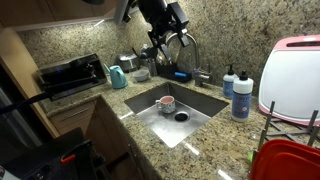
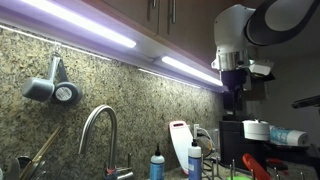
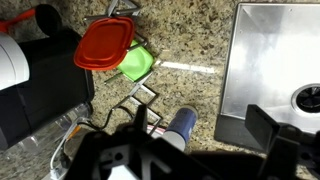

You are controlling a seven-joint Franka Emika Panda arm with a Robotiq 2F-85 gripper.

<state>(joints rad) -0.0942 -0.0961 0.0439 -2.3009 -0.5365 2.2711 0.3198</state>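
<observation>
My gripper hangs high above the counter behind the sink, open and holding nothing. In an exterior view it points down from the white arm, under the lit cabinets. In the wrist view its dark fingers stand wide apart at the bottom edge, and a blue-and-white soap bottle shows between them, far below on the granite. The steel sink lies to the right with its drain. A small cup sits in the sink.
Two soap bottles stand by the sink's edge beside a faucet. A dish rack holds a red lid and a green piece. A black toaster oven, a teal jug and a white appliance stand on the counter.
</observation>
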